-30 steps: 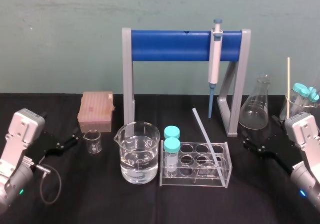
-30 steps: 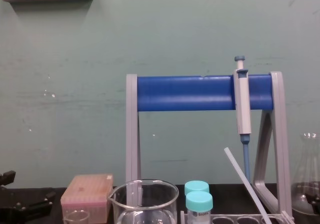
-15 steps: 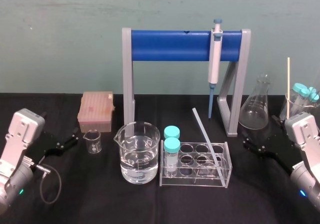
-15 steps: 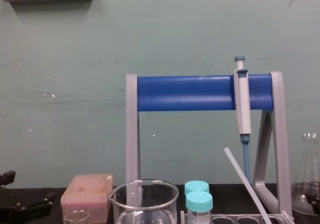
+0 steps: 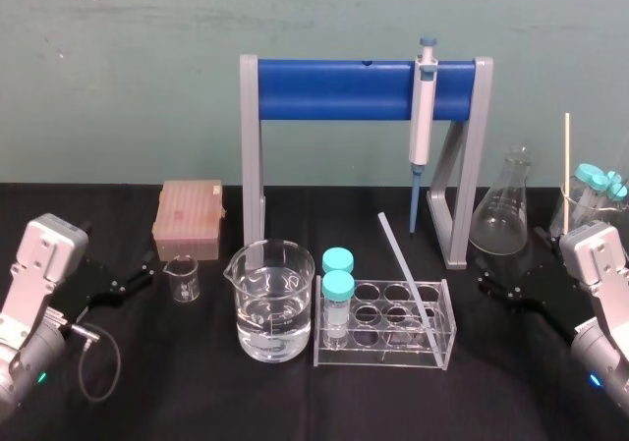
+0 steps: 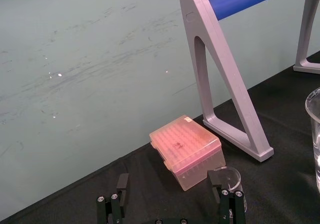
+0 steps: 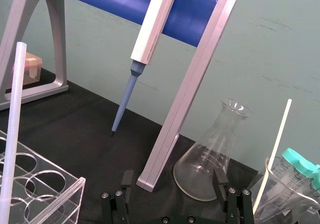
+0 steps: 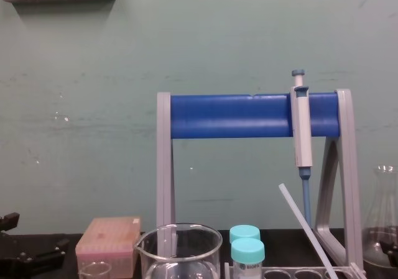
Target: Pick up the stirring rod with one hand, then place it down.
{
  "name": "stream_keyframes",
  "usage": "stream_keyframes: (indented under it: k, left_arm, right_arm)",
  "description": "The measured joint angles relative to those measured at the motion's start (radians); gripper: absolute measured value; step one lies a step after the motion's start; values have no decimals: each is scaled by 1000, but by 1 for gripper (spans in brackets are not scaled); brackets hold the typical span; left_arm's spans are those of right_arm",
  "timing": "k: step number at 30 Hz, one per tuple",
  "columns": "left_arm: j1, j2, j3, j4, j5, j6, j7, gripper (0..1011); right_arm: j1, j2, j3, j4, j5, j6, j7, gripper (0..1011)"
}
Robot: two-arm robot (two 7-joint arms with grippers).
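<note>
The stirring rod [image 5: 403, 264] is a thin translucent whitish rod leaning in the clear test tube rack [image 5: 432, 355], its top tilted toward the back left. It also shows in the right wrist view [image 7: 12, 129] and the chest view [image 8: 305, 223]. My right gripper [image 5: 501, 286] rests low at the table's right, well right of the rack, open and empty, with its fingers [image 7: 125, 186] wide apart. At the left edge my left gripper [image 5: 133, 279] is parked, open, with nothing between its fingers [image 6: 120, 199].
A white-and-blue pipette [image 5: 423, 117] hangs on the blue-barred stand [image 5: 344, 89]. A water beaker [image 5: 271, 302] and two capped tubes [image 5: 337, 289] sit left of the rod. A flask [image 5: 503, 210], a beaker with a thin stick [image 5: 566, 166], a pink tip box [image 5: 189, 218] and a small beaker [image 5: 183, 277] stand around.
</note>
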Motion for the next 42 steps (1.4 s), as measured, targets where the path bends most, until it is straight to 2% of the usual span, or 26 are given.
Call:
stream_keyframes:
  k: [27, 34, 42]
  left_arm:
    - [0, 0, 0, 0, 0, 0, 0, 1000]
    - [0, 0, 0, 0, 0, 0, 0, 1000]
    - [0, 0, 0, 0, 0, 0, 0, 1000]
  right_arm:
    - [-1, 0, 1, 0, -2, -2, 1, 1003]
    - [-14, -4, 22, -9, -12, -52, 23, 1003]
    - [-35, -1, 41, -58, -11, -130, 82, 1003]
